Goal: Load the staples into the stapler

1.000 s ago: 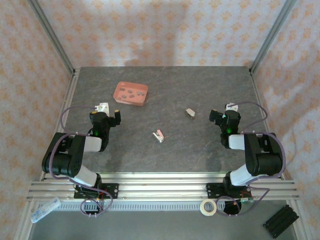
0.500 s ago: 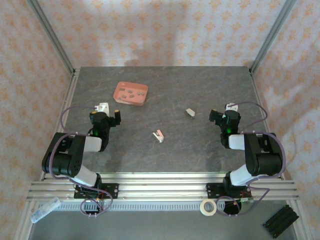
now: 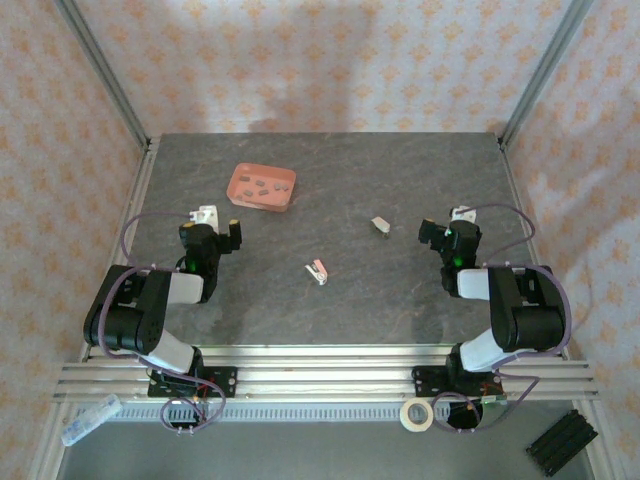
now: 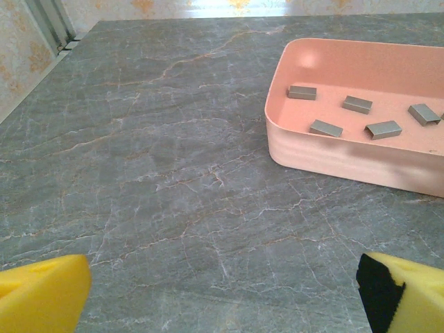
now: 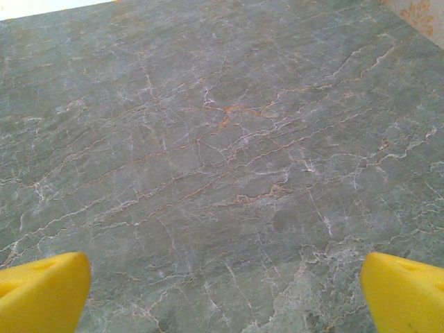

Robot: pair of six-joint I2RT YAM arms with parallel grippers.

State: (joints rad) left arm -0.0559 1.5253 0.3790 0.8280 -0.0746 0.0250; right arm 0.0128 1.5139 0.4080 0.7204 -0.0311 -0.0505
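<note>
The staples [image 3: 262, 185] are several dull-grey short bars lying in the salmon-pink tray [image 3: 264, 205] at the back left of the table. In the left wrist view the staples [image 4: 326, 128] lie loose on the floor of the tray [image 4: 333, 156], ahead and to the right of my left gripper [image 4: 222, 298]. A small pink-and-white stapler [image 3: 317, 271] lies mid-table between the arms. My left gripper [image 3: 220, 223] is open and empty just short of the tray. My right gripper [image 3: 444, 223] stands open over bare table, its yellow fingertips [image 5: 41, 291] wide apart.
A small grey-beige object [image 3: 380, 225] lies on the table left of the right gripper. Aluminium posts [image 3: 110, 80] and patterned walls close in the table. A tape roll [image 3: 416, 414] and a black block [image 3: 560, 442] lie below the front rail.
</note>
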